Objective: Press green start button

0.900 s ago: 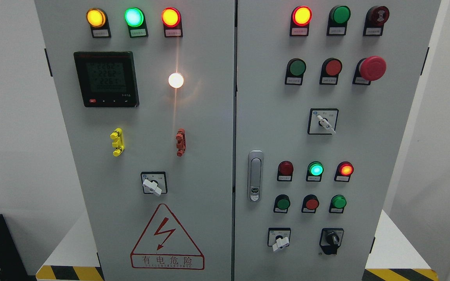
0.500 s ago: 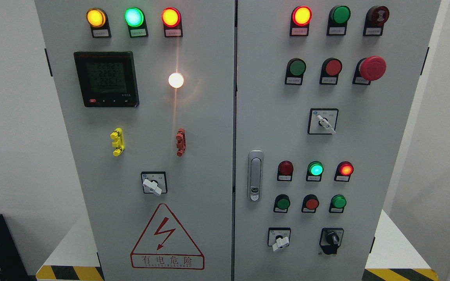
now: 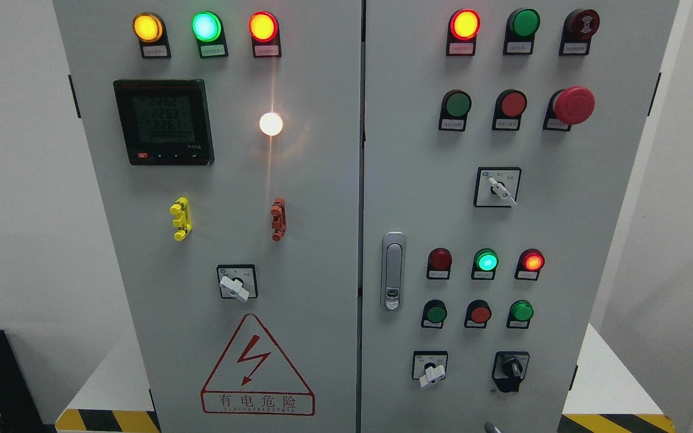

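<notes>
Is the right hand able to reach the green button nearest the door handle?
Probably yes: only a grey tip, likely the right hand, shows at the bottom edge, and nothing blocks the green button.

We face an industrial or electrical test room — a tall grey metal two-door control cabinet (image 3: 298,240) studded with lit round indicator lamps (image 3: 206,26), a black digital power meter (image 3: 163,122), a red triangular high-voltage warning sign (image 3: 256,367) — and yellow-black hazard striping (image 3: 106,421) on the floor.
</notes>
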Controlling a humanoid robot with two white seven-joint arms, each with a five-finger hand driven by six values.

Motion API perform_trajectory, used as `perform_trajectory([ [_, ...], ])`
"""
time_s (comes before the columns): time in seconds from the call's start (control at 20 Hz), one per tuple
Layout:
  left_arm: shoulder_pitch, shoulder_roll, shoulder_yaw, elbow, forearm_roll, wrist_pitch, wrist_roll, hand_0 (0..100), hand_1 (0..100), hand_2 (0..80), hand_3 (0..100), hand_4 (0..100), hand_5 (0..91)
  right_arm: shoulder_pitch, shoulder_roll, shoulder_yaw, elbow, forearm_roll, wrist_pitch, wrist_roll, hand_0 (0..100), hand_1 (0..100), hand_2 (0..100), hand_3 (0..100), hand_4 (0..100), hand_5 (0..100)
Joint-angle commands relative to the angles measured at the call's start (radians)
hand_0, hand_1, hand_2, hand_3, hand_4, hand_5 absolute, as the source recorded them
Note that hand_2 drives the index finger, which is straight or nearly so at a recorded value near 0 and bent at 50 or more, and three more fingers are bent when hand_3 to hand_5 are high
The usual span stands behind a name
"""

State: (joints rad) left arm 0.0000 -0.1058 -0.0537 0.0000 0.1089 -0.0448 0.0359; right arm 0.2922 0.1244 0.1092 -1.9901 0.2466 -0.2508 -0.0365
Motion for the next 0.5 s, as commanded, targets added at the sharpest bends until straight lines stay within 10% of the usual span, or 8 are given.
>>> perform_trajectory([
  [0.0,-0.023,0.0,0.0,-0.028,0.0,0.0,-0.001,12,56,0.0,0,0,0.0,-0.039,0.0,0.0,0.001,0.167,-0.027,-0.039,12,33,0,49,47,41],
  [0.25,-0.023,0.0,0.0,-0.028,0.0,0.0,-0.001,12,56,0.0,0,0,0.0,-0.077,0.001,-0.003,0.002,0.394,-0.031,-0.085,10,33,0,62,61,60],
  [0.45,-0.023,0.0,0.0,-0.028,0.0,0.0,-0.001,12,56,0.0,0,0,0.0,-0.107,0.004,-0.011,0.013,0.587,-0.031,-0.12,27,34,0,70,71,78],
])
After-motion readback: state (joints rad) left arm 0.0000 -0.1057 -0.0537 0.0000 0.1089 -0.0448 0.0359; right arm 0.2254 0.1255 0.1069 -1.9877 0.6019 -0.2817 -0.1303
